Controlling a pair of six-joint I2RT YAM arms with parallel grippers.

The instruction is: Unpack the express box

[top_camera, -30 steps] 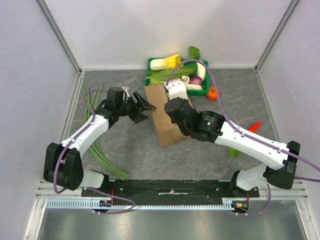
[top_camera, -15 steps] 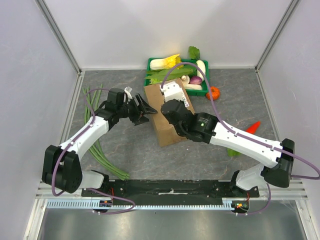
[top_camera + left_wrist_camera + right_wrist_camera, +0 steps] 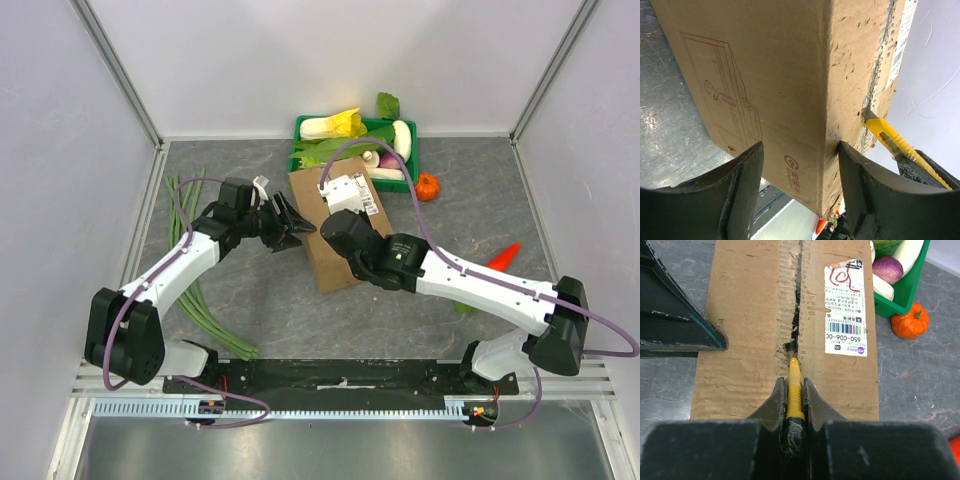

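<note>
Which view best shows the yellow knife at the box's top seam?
The right wrist view: the yellow knife sits in the shut right gripper, its tip in the torn seam of the box. The left wrist view shows the knife sideways at the box's top edge. In the top view the right arm hides it.

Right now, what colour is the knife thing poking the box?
Yellow. The utility knife shows best in the right wrist view, tip at the express box seam.

The express box point(image 3: 750, 330) is matt, rough corrugated cardboard with a smooth white paper label point(image 3: 846, 307); the tabletop point(image 3: 250, 300) looks like mottled grey stone, faintly glossy.
</note>
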